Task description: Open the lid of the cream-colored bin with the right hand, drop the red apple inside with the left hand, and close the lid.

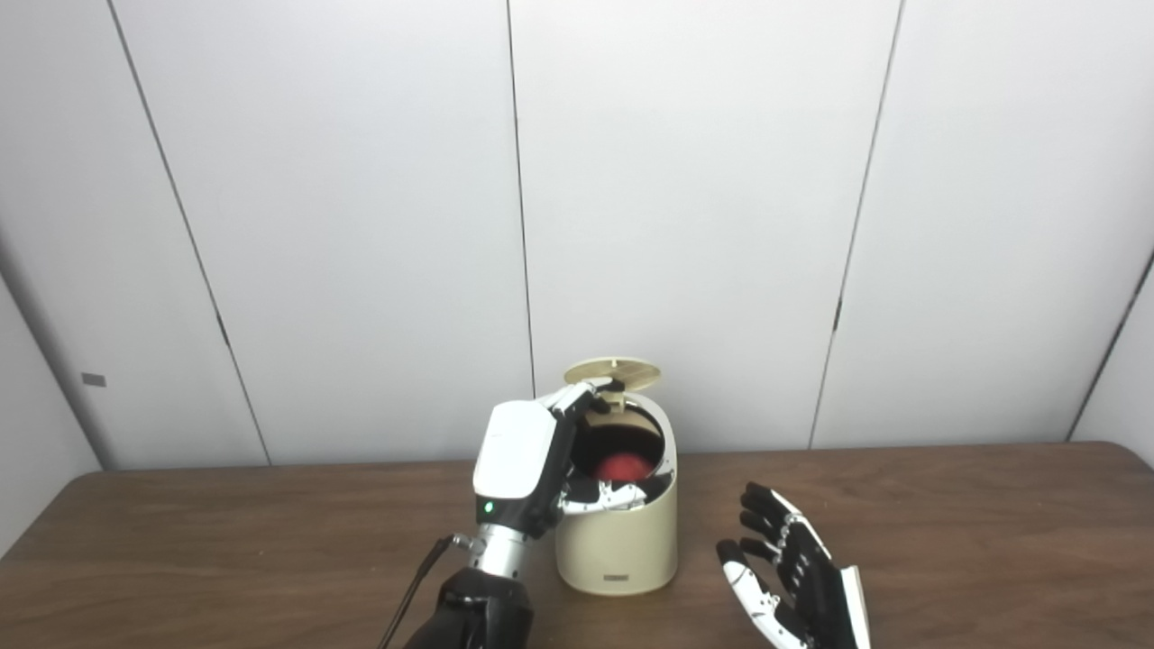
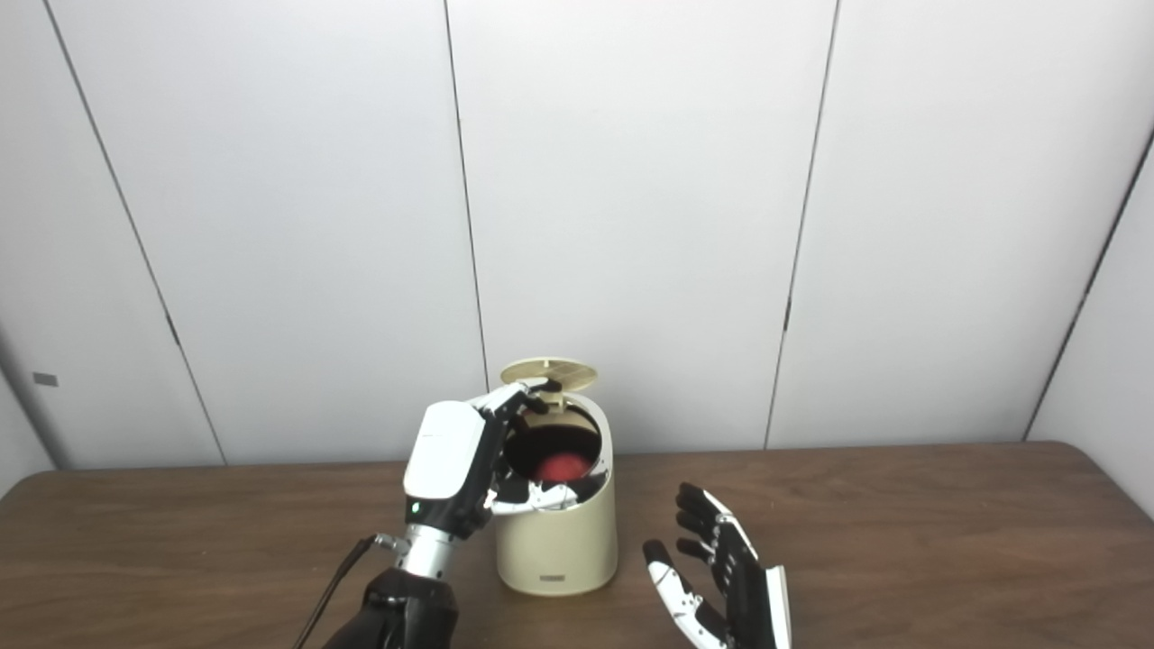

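Left eye view, nearest first: the right hand (image 1: 798,572) is held open above the table (image 1: 947,532), fingers spread, holding nothing, just right of the cream-colored bin (image 1: 622,532). The left hand (image 1: 541,455) sits at the bin's left rim, fingers curled over the opening; the red apple (image 1: 624,467) lies inside, apparently released. Farthest, the lid (image 1: 613,372) stands raised behind, nearer the left hand's fingertips.

wall (image 1: 685,180): white panels, dark seams | table (image 1: 947,532): dark brown wood | light: even
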### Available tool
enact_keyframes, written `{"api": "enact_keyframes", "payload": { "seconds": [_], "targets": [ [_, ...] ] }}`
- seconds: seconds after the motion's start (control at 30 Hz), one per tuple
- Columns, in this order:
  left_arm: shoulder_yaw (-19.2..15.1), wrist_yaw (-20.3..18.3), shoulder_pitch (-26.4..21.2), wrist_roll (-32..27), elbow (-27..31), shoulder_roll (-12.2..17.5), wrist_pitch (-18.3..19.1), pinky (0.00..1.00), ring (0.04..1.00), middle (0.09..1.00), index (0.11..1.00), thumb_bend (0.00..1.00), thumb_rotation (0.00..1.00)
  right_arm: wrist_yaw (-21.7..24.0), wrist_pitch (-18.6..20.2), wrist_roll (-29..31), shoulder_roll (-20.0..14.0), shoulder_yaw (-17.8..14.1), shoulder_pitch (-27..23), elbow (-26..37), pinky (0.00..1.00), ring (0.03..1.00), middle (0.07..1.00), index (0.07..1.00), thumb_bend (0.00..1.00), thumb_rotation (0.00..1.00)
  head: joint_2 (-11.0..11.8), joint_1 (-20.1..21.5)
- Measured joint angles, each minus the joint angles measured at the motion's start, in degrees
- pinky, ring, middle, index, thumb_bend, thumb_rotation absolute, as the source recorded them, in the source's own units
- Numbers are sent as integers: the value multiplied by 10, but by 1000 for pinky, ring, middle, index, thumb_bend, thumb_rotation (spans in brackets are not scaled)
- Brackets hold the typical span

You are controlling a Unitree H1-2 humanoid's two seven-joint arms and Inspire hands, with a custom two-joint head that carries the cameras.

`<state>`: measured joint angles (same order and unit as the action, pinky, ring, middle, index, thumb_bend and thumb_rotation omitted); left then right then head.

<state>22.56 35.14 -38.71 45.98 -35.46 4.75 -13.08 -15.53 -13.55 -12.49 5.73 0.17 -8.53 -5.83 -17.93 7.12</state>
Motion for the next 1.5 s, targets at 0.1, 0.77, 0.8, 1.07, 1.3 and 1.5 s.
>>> {"api": "enact_keyframes", "payload": {
  "seconds": [0.1,0.77,0.8,1.07,1.3,1.5],
  "targets": [
    [-2,-19,9,-1,18,3,6,546,663,715,736,1000,439,-1,-1,0,0,0,-1,-2,696,781,792,772,225,322,-3,-1],
    [-30,77,48,-25,65,-5,-112,325,414,491,502,502,0,4,-4,-1,-9,5,-9,-8,713,793,803,778,229,343,-9,0],
    [-28,81,50,-40,83,-4,-119,348,423,490,503,501,0,5,-4,-1,-10,6,-9,-8,716,793,806,781,236,371,-11,1],
    [79,142,70,-164,139,72,-129,509,619,676,500,477,89,14,-27,-67,-38,60,-9,-7,808,870,883,865,312,697,-18,11],
    [89,80,143,-320,225,156,-129,639,707,744,759,327,771,-5,-27,-132,-48,65,-6,13,845,911,922,896,407,739,-21,16],
    [19,-163,239,-519,250,160,-126,815,882,914,938,507,710,3,-15,-194,-84,67,21,70,936,984,995,983,561,821,-24,16]
  ]
}}
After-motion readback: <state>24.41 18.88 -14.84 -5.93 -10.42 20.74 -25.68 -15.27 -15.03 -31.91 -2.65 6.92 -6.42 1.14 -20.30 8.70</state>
